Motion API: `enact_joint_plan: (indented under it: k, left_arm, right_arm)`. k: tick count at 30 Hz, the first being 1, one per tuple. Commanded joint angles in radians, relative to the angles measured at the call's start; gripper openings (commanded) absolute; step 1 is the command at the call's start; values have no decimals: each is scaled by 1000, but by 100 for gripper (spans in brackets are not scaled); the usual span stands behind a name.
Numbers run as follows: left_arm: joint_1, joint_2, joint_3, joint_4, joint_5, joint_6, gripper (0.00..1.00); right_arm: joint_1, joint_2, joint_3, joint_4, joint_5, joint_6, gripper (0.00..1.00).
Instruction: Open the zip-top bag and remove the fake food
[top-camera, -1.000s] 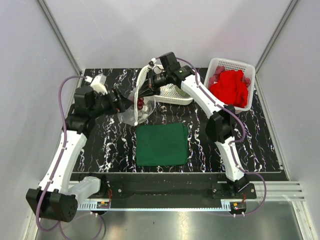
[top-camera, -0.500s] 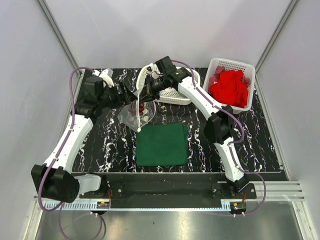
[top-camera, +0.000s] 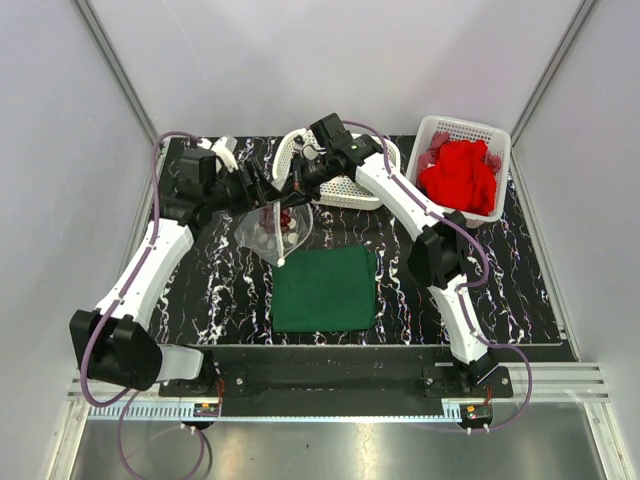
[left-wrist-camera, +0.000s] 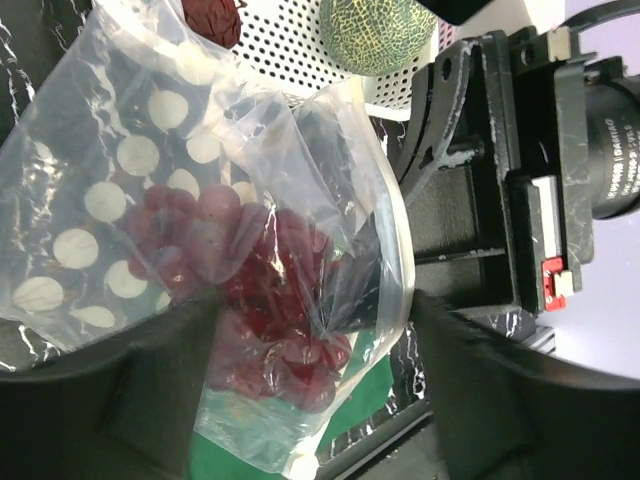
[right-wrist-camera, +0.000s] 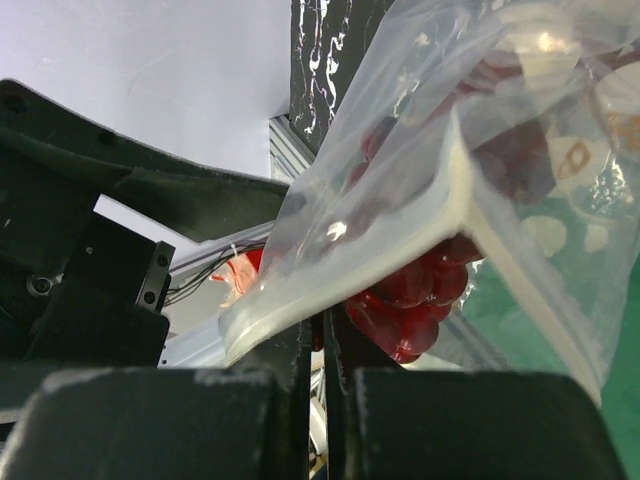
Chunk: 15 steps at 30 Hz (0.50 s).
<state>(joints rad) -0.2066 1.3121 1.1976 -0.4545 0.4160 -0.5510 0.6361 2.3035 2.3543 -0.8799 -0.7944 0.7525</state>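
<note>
The clear zip-top bag (top-camera: 275, 228) hangs above the table just behind the green cloth (top-camera: 325, 288), with dark red berry clusters (top-camera: 281, 215) inside. My right gripper (top-camera: 298, 186) is shut on the bag's zip rim (right-wrist-camera: 350, 290) and holds it up; the berries (right-wrist-camera: 410, 290) show through the plastic. My left gripper (top-camera: 264, 193) is open, and its fingers (left-wrist-camera: 150, 400) stand wide on either side of the bag (left-wrist-camera: 250, 250) and its berries (left-wrist-camera: 270, 320). A mottled green ball (left-wrist-camera: 375, 30) and a dark red berry (left-wrist-camera: 210, 15) lie in the white lattice basket (left-wrist-camera: 290, 60) behind.
The white lattice basket (top-camera: 345, 190) lies at the back centre under the right arm. A second white basket (top-camera: 500, 140) at the back right holds a bright red cloth (top-camera: 460, 175). The table is black with white marbling (top-camera: 500, 290).
My left arm has swung in to the right, bringing its open gripper around the bag. The bag now hangs a little lower and straighter, still held by the right gripper.
</note>
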Motion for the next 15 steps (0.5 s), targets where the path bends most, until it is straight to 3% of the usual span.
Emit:
enact_joint_plan:
  k: [1, 4, 7, 8, 15]
  left_arm:
    - [-7, 22, 83, 10, 17, 8, 52]
    - [-5, 33, 106, -27, -17, 26, 25]
    - [-5, 29, 114, -56, -28, 71, 11]
    - [-5, 16, 109, -71, -32, 83, 1]
    - [-5, -77, -9, -90, -51, 166, 0]
  right_arm:
    - [16, -64, 63, -8, 3, -24, 0]
    - [16, -72, 68, -39, 6, -48, 0]
    - [13, -85, 68, -96, 27, -100, 0]
    - [11, -90, 69, -103, 27, -125, 0]
    - [-9, -133, 57, -149, 8, -180, 0]
